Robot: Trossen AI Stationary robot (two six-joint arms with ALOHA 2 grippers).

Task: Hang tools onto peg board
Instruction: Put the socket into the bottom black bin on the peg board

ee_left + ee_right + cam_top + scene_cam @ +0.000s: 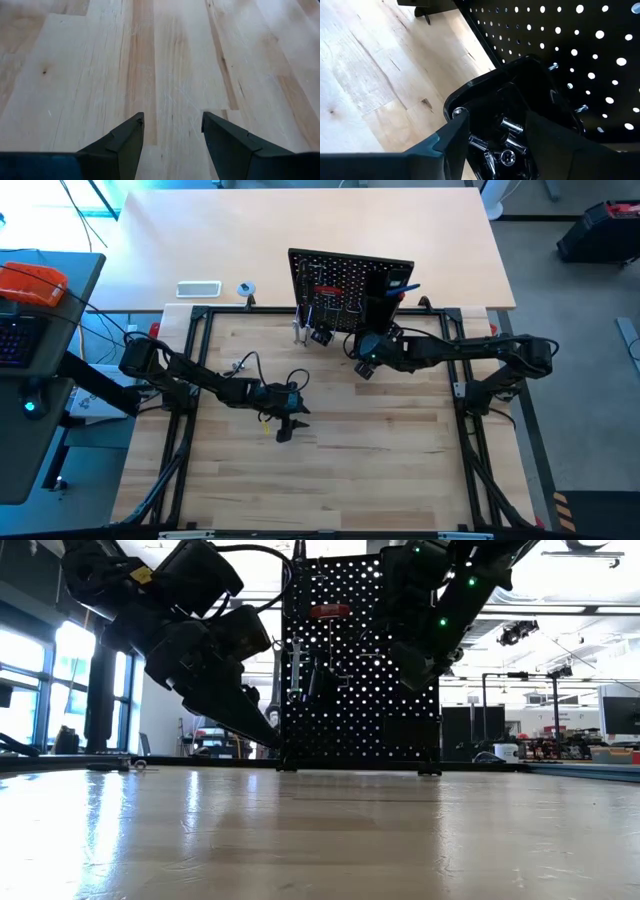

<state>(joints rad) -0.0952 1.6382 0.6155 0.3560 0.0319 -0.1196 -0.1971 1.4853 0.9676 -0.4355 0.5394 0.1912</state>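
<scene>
The black peg board [350, 275] stands upright at the table's far edge. On it hang a red-handled tool [328, 612], a silver wrench [295, 670] and a blue T-handle [403, 288]. A black box holder [485, 80] fixed to the board holds several silver pieces [510, 125]. My right gripper [496, 117] hovers open just above the holder's mouth, slanting down, nothing between its fingers. My left gripper [172, 117] stands open over bare wood near the table's middle [287, 428], holding nothing.
A black metal frame [190, 380] borders the wooden table top. Beyond the peg board, a white flat object [198, 288] and a small roll [246, 288] lie on the far table. Metal hooks [580, 109] stick out of the board beside the holder. Bare wood stretches toward the near edge.
</scene>
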